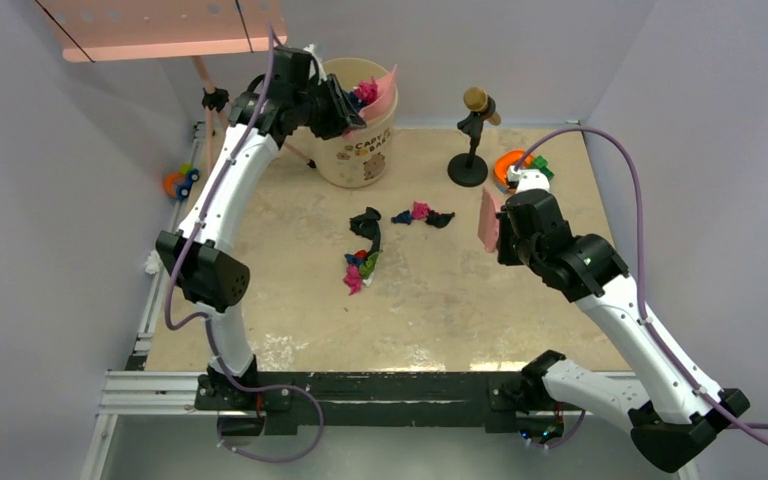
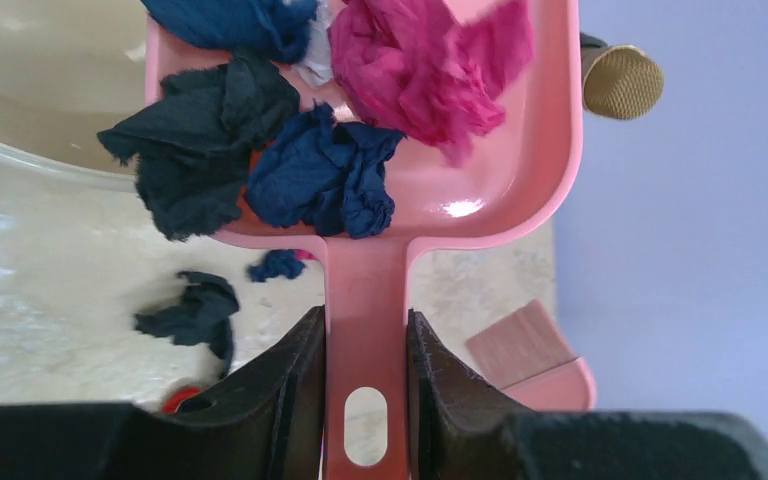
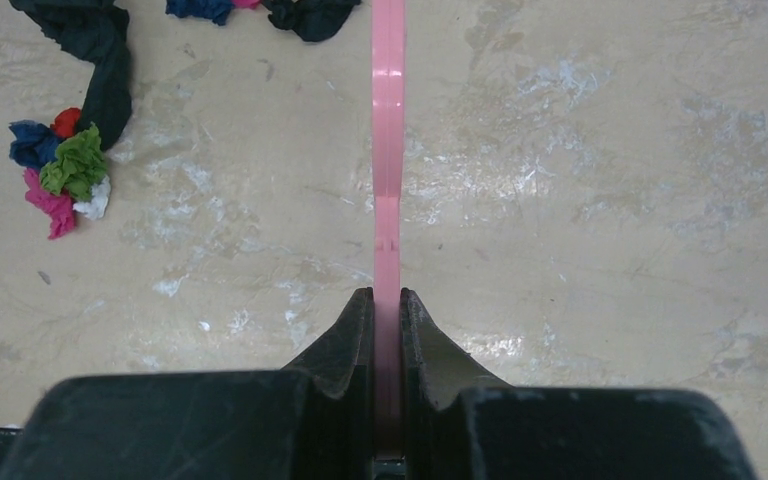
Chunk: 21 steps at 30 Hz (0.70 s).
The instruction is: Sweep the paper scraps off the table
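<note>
Left gripper [image 2: 365, 335] clamps pink dustpan [image 2: 520, 150] handle, load over bucket [image 1: 365, 150], upper centre. Right gripper [image 3: 387, 310] pinches pink brush [image 3: 387, 150]. Paper scraps [image 1: 363, 265] litter table [image 1: 440, 310] mid-frame. Roughly half done, I judge.

Beige speckled stone-look table [image 1: 440, 310] carrying a cream bucket [image 1: 360, 155]. Crumpled paper scraps [image 1: 360, 270] lie in front of the bucket; a black microphone stand [image 1: 468, 170] and toy blocks [image 1: 513, 165] sit to its right.

Left claw [image 2: 365, 325] clamped, raised far forward; right claw [image 3: 387, 298] clamped, pointing down, nearer.
</note>
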Each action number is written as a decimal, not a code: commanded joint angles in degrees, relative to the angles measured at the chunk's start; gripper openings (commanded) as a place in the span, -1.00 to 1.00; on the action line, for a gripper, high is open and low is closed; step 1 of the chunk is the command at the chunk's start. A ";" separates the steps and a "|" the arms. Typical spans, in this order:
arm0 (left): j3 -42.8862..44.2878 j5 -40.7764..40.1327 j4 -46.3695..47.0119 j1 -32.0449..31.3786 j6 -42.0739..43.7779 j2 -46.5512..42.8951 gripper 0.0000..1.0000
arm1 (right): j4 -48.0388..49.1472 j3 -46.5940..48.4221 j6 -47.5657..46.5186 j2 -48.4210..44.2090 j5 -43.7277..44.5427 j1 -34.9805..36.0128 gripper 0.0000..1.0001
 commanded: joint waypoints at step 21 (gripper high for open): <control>-30.28 24.73 66.37 7.68 -53.50 -6.27 -1.00 | 3.92 0.04 0.74 1.16 -7.63 -0.16 -1.00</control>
